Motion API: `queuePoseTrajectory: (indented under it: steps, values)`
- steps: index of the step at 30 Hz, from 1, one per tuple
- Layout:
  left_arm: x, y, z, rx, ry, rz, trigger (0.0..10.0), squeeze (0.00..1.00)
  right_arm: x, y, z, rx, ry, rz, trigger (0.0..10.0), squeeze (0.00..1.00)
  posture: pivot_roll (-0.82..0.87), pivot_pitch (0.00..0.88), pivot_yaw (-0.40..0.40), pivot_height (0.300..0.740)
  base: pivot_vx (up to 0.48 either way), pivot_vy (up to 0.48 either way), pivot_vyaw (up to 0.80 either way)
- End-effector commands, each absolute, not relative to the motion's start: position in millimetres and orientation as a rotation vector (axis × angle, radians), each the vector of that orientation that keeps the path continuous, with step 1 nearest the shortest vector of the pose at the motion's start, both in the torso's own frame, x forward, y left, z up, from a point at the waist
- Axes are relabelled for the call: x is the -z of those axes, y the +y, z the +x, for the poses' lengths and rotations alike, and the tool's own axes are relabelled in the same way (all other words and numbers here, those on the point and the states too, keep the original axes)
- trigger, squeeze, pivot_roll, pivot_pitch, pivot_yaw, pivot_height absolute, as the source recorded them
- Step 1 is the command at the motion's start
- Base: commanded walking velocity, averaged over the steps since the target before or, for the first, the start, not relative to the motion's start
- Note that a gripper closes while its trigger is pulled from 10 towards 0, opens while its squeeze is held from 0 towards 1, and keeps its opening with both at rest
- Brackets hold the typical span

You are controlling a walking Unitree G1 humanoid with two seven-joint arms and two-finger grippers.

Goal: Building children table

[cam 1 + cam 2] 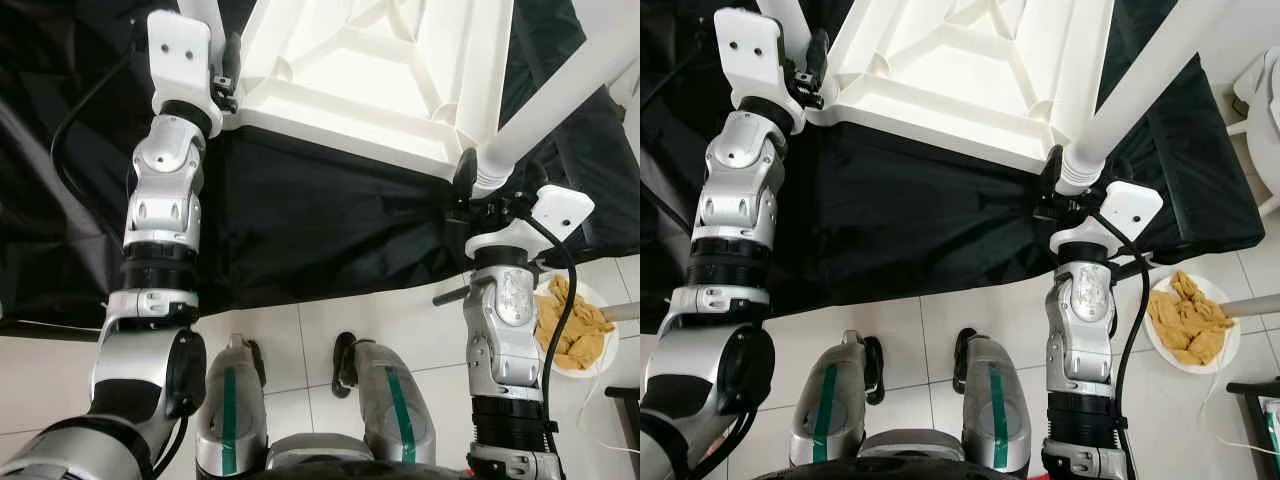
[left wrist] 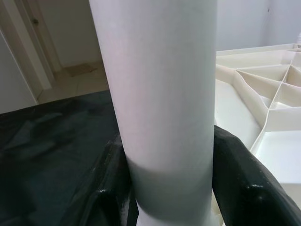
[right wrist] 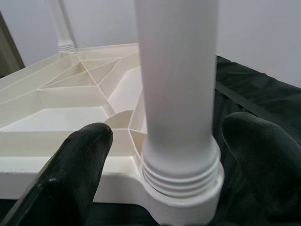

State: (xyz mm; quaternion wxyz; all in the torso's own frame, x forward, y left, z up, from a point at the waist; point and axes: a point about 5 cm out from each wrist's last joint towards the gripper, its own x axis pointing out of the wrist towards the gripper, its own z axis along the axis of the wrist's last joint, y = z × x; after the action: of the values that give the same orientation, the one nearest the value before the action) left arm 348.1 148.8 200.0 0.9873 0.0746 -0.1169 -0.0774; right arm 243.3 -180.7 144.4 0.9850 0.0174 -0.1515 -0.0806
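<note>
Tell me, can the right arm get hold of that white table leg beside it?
Probably yes: the right gripper already has its jaws open on either side of the white leg, nothing between.

white plastic tabletop (image 1: 380, 70), ribbed underside, cream in shade. white legs (image 1: 1140, 80), same tone. black cloth (image 1: 300, 230) under it, slight sheen. black fingers (image 3: 75, 169) on both grippers, silver arms w/ black joints. pale grey-white floor tiles (image 1: 330, 330), dark grout. white plate (image 1: 1230, 350) w/ mustard-yellow rag (image 1: 1185, 315). green stripes on silver thighs (image 1: 1000, 410).
</note>
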Motion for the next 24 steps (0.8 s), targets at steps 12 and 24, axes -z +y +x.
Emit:
queuePoseTrajectory:
  steps: [12,24]
  values:
    - [-183.7,184.5,291.0,-0.018,-0.143,0.163,10.0,0.0,-144.0,-185.8,258.0,0.111,-0.28,0.027,10.0,0.0,0.08,0.139,-0.088,0.74,0.0,0.0,0.0]
    - [-188.9,192.8,251.4,-0.117,-0.112,0.158,10.0,0.0,-158.6,-183.7,303.8,-0.201,-0.256,0.091,10.0,0.0,0.13,0.146,-0.133,0.74,0.0,0.0,0.0]
